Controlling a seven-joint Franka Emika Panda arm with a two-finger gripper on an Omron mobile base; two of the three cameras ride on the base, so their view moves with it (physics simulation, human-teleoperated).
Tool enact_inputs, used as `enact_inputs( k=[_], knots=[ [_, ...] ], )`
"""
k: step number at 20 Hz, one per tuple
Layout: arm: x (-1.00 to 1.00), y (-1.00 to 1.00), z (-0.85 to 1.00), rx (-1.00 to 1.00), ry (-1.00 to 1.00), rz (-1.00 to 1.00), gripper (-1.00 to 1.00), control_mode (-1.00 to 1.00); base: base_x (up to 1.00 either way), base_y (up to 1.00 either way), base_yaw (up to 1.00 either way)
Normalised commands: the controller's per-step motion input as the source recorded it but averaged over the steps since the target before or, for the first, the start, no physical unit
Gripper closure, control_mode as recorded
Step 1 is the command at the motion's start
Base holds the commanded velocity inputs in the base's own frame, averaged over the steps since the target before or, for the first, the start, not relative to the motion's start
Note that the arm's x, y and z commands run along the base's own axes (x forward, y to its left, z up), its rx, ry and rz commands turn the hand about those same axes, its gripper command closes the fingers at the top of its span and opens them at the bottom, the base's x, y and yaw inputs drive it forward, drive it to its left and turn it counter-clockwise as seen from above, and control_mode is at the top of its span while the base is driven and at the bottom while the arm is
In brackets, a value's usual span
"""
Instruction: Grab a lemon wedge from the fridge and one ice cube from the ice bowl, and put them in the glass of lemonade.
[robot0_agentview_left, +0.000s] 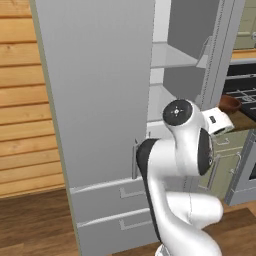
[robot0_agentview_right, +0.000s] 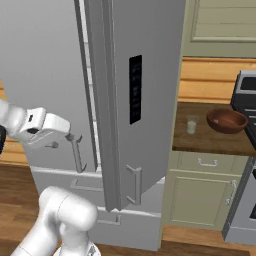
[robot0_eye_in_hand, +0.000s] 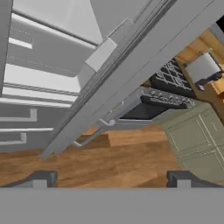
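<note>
The grey fridge (robot0_agentview_left: 100, 100) stands with its right door (robot0_agentview_right: 150, 100) swung open, and bare white shelves (robot0_agentview_left: 172, 57) show inside. My gripper (robot0_agentview_right: 74, 136) hangs at the gap beside the open door. Its fingertips (robot0_eye_in_hand: 43, 178) stand wide apart with nothing between them, so it is open. On the wooden counter to the right, the glass of lemonade (robot0_agentview_right: 191, 124) stands just left of the reddish-brown ice bowl (robot0_agentview_right: 226, 120), which also shows past the door's edge (robot0_agentview_left: 229, 102). The lemon wedge is out of view.
The open door carries a black dispenser panel (robot0_agentview_right: 135, 90) and juts out between my arm and the counter (robot0_agentview_right: 210, 142). A stove (robot0_eye_in_hand: 175, 81) stands at the far right. Beige cabinets (robot0_agentview_right: 200, 190) sit under the counter, and two fridge drawers (robot0_agentview_left: 115, 205) are low down.
</note>
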Motion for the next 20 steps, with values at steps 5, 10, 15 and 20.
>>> enact_inputs(
  k=[5,10,15,20],
  knots=[
    [1.0,0.36,0.0,-0.18,0.04,-0.13,-1.0,-1.0,0.0,0.0,0.0],
    [1.0,0.0,0.0,-0.19,0.17,-0.06,-1.0,-1.0,0.0,0.0,0.0],
    [0.73,-0.36,-0.02,-0.05,0.12,-0.01,-1.0,-1.0,0.0,0.0,0.0],
    [0.26,-0.85,-0.07,0.0,0.06,-0.02,-1.0,-1.0,0.0,0.0,0.0]
  ],
)
